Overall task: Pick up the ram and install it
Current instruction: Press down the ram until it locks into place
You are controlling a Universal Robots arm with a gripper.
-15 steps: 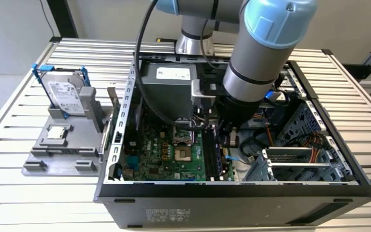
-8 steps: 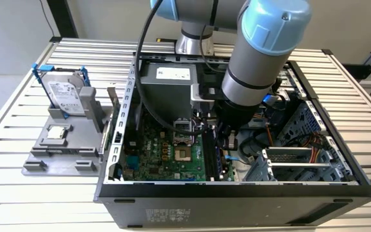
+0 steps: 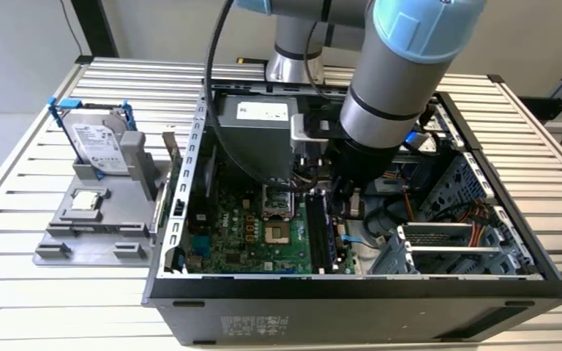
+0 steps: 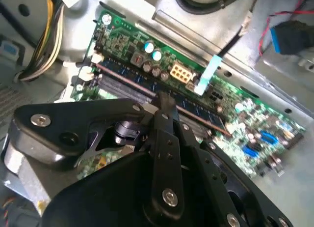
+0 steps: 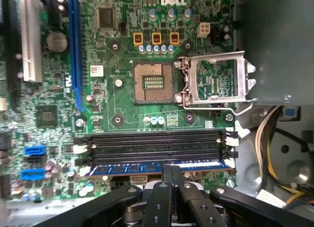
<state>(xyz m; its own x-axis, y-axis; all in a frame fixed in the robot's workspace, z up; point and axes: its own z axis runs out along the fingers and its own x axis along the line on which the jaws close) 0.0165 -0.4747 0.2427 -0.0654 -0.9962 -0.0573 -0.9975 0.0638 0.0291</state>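
The ram (image 5: 127, 168) is a long thin stick with a blue face, standing edge-up in the memory slot nearest my gripper on the green motherboard (image 5: 113, 104). In the second wrist view the ram (image 4: 127, 84) runs slantwise across the board. My gripper (image 5: 172, 174) is shut, and its black fingers (image 4: 164, 106) meet on the middle of the stick's upper edge. The fingers' linkage spreads along the stick's length, not across it. In the exterior view the gripper (image 3: 345, 213) is down inside the open computer case (image 3: 359, 289), over the black slots (image 3: 317, 234).
Three black slots (image 5: 152, 143) beside the ram hold nothing. An open processor socket (image 5: 153, 82) with its raised latch frame (image 5: 218, 79) lies beyond. Cables (image 5: 267, 133) and a drive cage (image 3: 447, 245) crowd one side. Outside the case, a grey stand (image 3: 96, 219) holds a hard drive (image 3: 100, 139) and a processor chip (image 3: 85, 199).
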